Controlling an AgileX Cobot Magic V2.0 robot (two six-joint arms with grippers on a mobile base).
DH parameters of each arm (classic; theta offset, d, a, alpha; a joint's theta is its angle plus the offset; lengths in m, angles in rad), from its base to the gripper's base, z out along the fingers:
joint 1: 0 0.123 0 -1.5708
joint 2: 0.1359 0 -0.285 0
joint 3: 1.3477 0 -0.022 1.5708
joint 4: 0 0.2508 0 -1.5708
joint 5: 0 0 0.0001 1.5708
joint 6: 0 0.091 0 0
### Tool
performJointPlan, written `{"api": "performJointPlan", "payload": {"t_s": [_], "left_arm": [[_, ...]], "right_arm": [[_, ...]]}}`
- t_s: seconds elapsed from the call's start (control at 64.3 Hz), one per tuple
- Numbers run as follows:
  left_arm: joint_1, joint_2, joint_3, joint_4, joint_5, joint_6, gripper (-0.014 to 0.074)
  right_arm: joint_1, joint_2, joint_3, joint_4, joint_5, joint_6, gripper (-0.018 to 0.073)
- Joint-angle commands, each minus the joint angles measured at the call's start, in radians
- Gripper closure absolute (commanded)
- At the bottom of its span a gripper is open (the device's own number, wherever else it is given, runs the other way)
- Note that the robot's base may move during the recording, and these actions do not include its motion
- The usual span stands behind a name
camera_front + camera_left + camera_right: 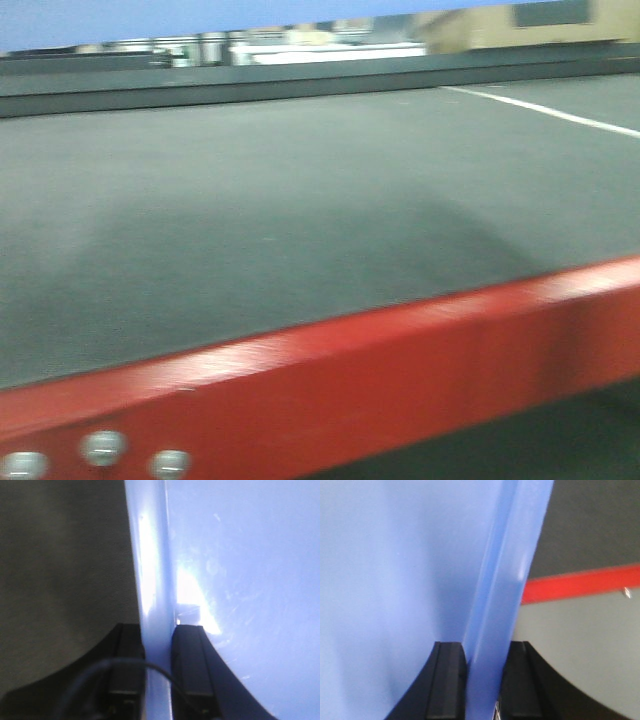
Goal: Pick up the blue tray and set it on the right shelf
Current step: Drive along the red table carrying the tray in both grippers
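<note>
The light-blue glossy tray (240,580) fills the right of the left wrist view and the left of the right wrist view (395,580). My left gripper (158,635) is shut on the tray's left rim, one black finger on each side of it. My right gripper (485,652) is shut on the tray's right rim in the same way. In the front view a blue strip along the top edge (200,18) is the tray's underside, held above the camera. The right shelf is out of view.
A red-framed table (330,370) with a dark grey top spans the front view, close and blurred. Its red edge also shows in the right wrist view (580,582), over grey floor. A white line (540,108) runs along the table top.
</note>
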Motion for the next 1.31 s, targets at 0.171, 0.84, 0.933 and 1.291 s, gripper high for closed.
{"api": "performJointPlan", "payload": {"t_s": [0.171,0.84,0.933,1.291], "left_arm": [[-0.009,-0.031,-0.021,0.023,0.105,0.032,0.0645],[-0.009,-0.031,-0.021,0.023,0.105,0.032,0.0645],[-0.009,-0.031,-0.021,0.023,0.105,0.032,0.0645],[-0.009,-0.031,-0.021,0.023,0.105,0.032,0.0645]], "right_arm": [[-0.003,-0.033,-0.025,-0.062,-0.027,-0.032,0.0502],[-0.003,-0.033,-0.025,-0.062,-0.027,-0.032,0.0502],[-0.003,-0.033,-0.025,-0.062,-0.027,-0.032,0.0502],[-0.003,-0.033,-0.025,-0.062,-0.027,-0.032,0.0502]]}}
